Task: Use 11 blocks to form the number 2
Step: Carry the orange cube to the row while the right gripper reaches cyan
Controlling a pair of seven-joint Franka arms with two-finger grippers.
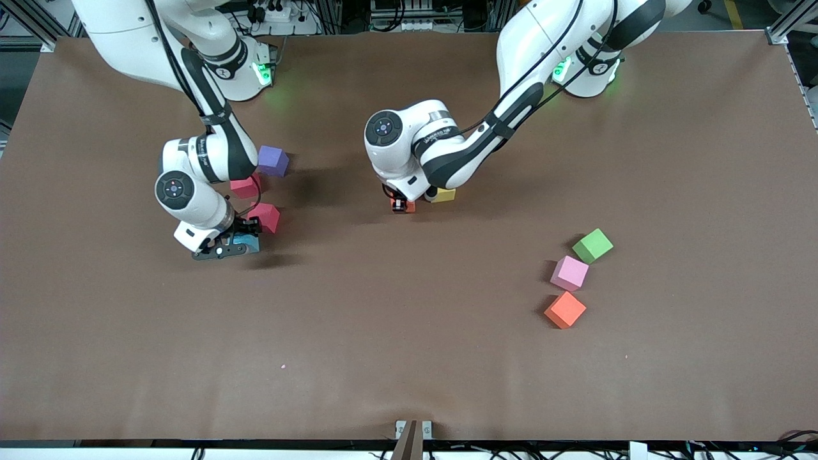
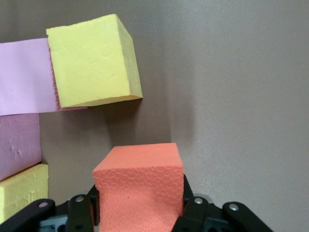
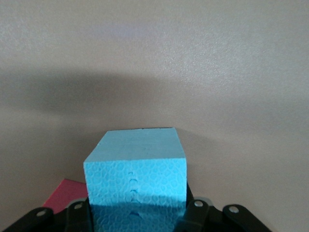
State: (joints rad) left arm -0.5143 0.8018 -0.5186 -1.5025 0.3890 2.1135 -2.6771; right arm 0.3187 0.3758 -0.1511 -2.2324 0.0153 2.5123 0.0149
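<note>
My left gripper (image 1: 401,204) (image 2: 139,207) is shut on an orange block (image 2: 137,183), low over the middle of the table. Beside it lie a yellow block (image 2: 91,60) (image 1: 442,195), a pink block (image 2: 21,77), a darker pink block (image 2: 18,145) and a second yellow block (image 2: 24,191), touching in a cluster that the arm mostly hides in the front view. Toward the right arm's end, my right gripper (image 1: 238,245) (image 3: 137,210) is closing on a blue block (image 3: 136,176) (image 1: 246,243) down at the table. Two red-pink blocks (image 1: 265,217) (image 1: 245,186) and a purple block (image 1: 273,160) sit close by.
Toward the left arm's end lie a green cube (image 1: 592,245), a pink block (image 1: 569,273) and an orange block (image 1: 565,310) in a diagonal row. The brown table (image 1: 409,358) is bare nearer the front camera.
</note>
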